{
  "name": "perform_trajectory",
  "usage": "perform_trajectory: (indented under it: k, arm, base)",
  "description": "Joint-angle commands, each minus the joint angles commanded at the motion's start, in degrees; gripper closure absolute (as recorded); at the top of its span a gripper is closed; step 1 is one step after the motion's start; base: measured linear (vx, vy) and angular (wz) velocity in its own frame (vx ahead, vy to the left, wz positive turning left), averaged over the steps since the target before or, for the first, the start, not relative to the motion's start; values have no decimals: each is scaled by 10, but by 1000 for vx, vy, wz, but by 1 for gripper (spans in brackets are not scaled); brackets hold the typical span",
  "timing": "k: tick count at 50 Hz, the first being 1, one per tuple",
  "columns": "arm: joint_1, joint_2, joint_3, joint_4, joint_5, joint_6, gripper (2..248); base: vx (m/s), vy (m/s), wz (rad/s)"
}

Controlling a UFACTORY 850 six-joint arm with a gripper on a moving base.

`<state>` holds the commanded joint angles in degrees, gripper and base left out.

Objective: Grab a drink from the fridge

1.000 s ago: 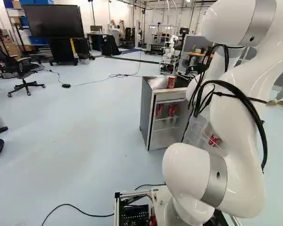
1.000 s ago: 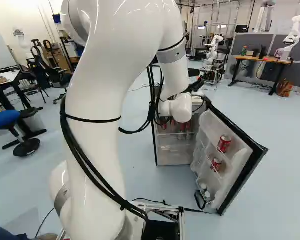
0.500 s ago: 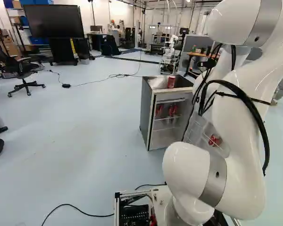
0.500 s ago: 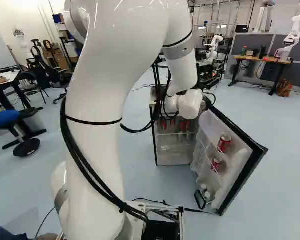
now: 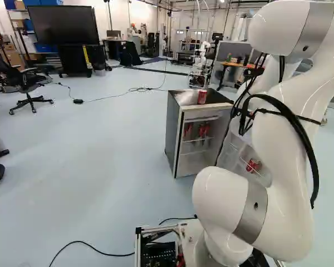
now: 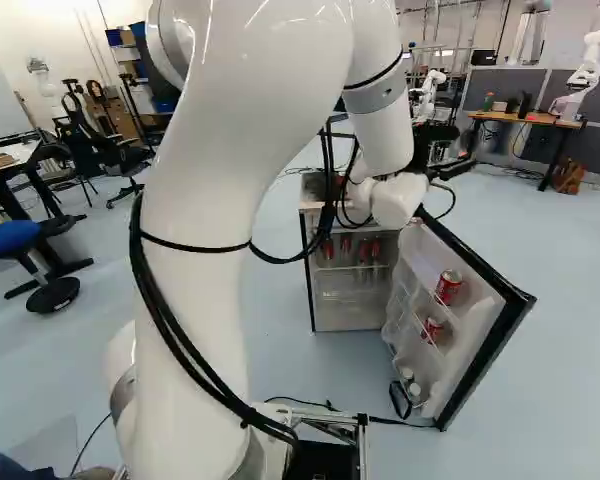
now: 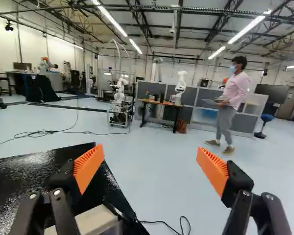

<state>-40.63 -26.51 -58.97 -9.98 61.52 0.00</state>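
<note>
Open floor stretches ahead between the spread fingers, while the top of the fridge lies low beside one of them. A can stands up from that top. The fridge front is open towards the base, but racks cross the inside. Along one side, the swung-out door blocks passage.

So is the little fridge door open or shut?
It's open. The door swings out, and you can see red cans on its shelves.
</note>
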Motion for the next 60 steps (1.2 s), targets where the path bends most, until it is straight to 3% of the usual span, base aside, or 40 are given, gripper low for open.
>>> perform_trajectory:
  k: [41,60]
  arm:
    - [-48,-32,-95,155,-214,0,3]
    - [-58,-32,-119,197,-328,0,3]
  base:
    - [0,0,0]
    - [0,0,0]
